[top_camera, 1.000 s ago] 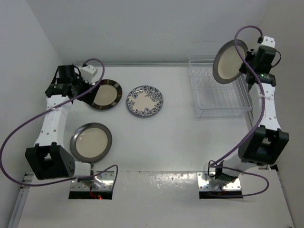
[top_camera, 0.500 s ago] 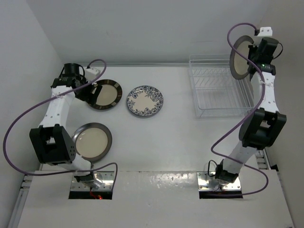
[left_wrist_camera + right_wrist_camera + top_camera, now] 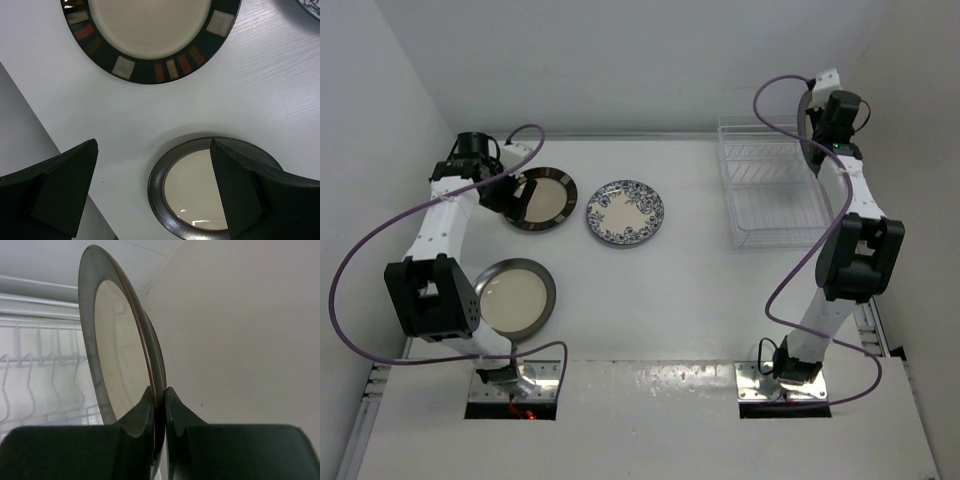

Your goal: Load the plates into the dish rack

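White wire dish rack (image 3: 790,238) stands far right on the pale surface (image 3: 700,300), no plate slotted; a grey-rimmed cream plate (image 3: 806,128) hangs edge-on over it; three lie flat at left — dark block-patterned plate (image 3: 542,199), blue floral plate (image 3: 625,212), second grey-rimmed plate (image 3: 512,297).

Left wrist: left fingers (image 3: 65,180) spread wide, empty, above two plates.

Right wrist: right fingers (image 3: 137,415) pinch the upright plate's rim; glazed ceramic, likely stiff, slick, chippable — rim grip suits.

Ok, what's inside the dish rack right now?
Inside the rack only bare wire bars show, nothing loaded. The right arm and the plate it holds upright cover its far right corner.
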Available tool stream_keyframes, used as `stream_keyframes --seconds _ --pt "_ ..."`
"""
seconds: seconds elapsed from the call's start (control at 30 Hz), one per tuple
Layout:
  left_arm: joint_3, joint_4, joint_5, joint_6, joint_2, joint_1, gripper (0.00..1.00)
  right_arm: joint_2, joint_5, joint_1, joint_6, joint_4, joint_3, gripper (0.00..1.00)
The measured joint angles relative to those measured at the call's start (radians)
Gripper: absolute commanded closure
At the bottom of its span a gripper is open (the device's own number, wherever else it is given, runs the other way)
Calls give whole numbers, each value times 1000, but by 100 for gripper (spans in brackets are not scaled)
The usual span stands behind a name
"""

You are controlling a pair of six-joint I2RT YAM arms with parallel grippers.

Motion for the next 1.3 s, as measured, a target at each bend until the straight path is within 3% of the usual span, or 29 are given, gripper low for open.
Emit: stream_keyframes --seconds 0.6,1.3 --pt "0 -4 3 0 8 0 0 5 138 82 -98 154 -84 100" --pt "0 -5 3 1 13 7 0 6 179 53 215 81 -153 100"
